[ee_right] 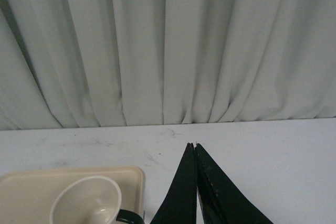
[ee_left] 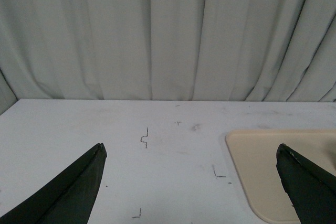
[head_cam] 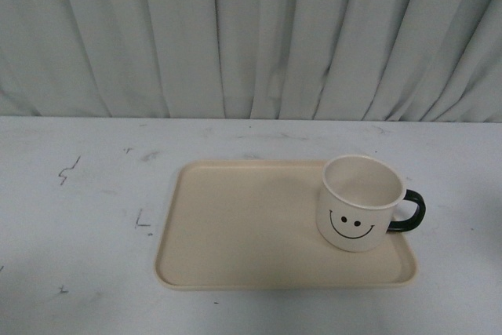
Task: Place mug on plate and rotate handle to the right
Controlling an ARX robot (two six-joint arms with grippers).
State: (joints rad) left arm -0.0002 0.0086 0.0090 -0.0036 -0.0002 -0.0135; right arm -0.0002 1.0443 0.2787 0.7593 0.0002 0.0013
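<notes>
One mug (head_cam: 358,203) is sitting upright on the plate (head_cam: 235,225), tucked into the tray's 3 o'clock end in the front view, with its smiley face turned toward the camera. Its handle (head_cam: 411,211) is pointing to 3 o'clock and is hanging out past the plate's right rim, over the white table (head_cam: 78,209). The mug's base is resting close to the right rim of the tray, while its far side is lining up with the tray's back rim. Most of the plate, from its middle out to 9 o'clock, is lying bare, and the table is stretching open around the tray on every side, back to the grey curtain (head_cam: 251,37) at 12 o'clock. Neither arm is showing in the front view.

From the left wrist, the left gripper (ee_left: 191,156) is hanging released, its two dark fingers (ee_left: 79,187) spread wide over the table, with one rounded corner of the plate (ee_left: 262,156) lying just inside the far finger. From the right wrist, the right gripper (ee_right: 195,145) is clenched with nothing between its tips, which are pressing together. It is standing above bare table just beside the mug (ee_right: 86,200), whose open mouth and a sliver of the handle (ee_right: 130,216) are showing near the plate's corner (ee_right: 134,174).
</notes>
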